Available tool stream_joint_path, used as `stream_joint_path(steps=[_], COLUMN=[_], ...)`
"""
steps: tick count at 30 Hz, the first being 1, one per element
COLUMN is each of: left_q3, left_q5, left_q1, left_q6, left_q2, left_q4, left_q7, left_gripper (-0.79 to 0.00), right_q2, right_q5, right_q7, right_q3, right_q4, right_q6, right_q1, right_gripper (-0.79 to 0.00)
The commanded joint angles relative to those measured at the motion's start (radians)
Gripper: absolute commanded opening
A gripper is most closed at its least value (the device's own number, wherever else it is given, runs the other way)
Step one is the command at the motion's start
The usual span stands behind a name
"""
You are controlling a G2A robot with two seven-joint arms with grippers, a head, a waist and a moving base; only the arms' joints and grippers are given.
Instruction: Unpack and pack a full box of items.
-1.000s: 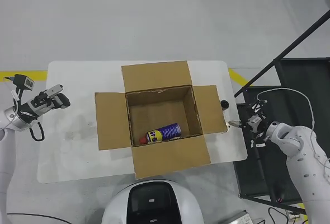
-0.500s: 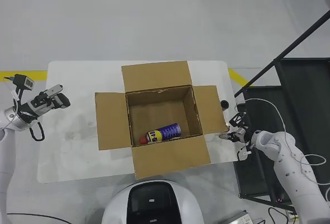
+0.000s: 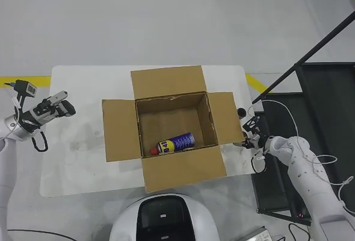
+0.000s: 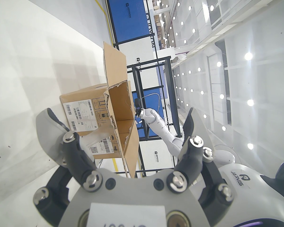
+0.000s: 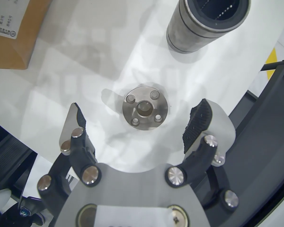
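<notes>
An open cardboard box (image 3: pixel 171 84) stands mid-table with its four flaps spread. A blue and yellow spray can (image 3: pixel 172 144) lies on its side inside, by the near wall. My right gripper (image 3: pixel 248 136) hovers over the table's right edge beside the right flap, open. A small round metal flange (image 5: pixel 144 111) lies flat on the table between its fingers (image 5: pixel 198 119), untouched. A steel linear bearing (image 5: pixel 204 12) stands just beyond it, also seen as a dark cylinder (image 3: pixel 242 112). My left gripper (image 3: pixel 62 108) is open and holds nothing at the table's left edge, facing the box (image 4: pixel 85 109).
A black metal rack (image 3: pixel 322 120) stands right of the table, close to my right arm. The white table (image 3: pixel 87 156) has bare room left of the box. Yellow tape (image 3: pixel 21 80) runs along the floor behind.
My right gripper has moved mostly down at the table's right edge, now over the flange. The left arm, box and can have not moved.
</notes>
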Motion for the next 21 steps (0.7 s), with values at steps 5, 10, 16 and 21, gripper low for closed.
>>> stream_joint_path(steps=[5, 10, 16, 21], left_q3=[0.000, 0.000, 0.000, 0.000], left_q5=[0.000, 0.000, 0.000, 0.000], left_q1=[0.000, 0.000, 0.000, 0.000], left_q6=[0.000, 0.000, 0.000, 0.000], left_q2=[0.000, 0.000, 0.000, 0.000], left_q4=[0.000, 0.000, 0.000, 0.000], left_q7=[0.000, 0.000, 0.000, 0.000], left_gripper=[0.000, 0.000, 0.000, 0.000], right_q2=[-0.006, -0.009, -0.012, -0.013], right_q5=[-0.020, -0.026, -0.047, -0.095], right_q7=[-0.026, -0.036, -0.050, -0.068], right_q3=[-0.031, -0.046, -0.062, -0.078], right_q4=[0.036, 0.062, 0.088, 0.088], right_q6=[0.001, 0.008, 0.030, 0.068], right_q1=[0.023, 0.040, 0.056, 0.058], right_gripper=[0.000, -0.274, -0.459, -0.668])
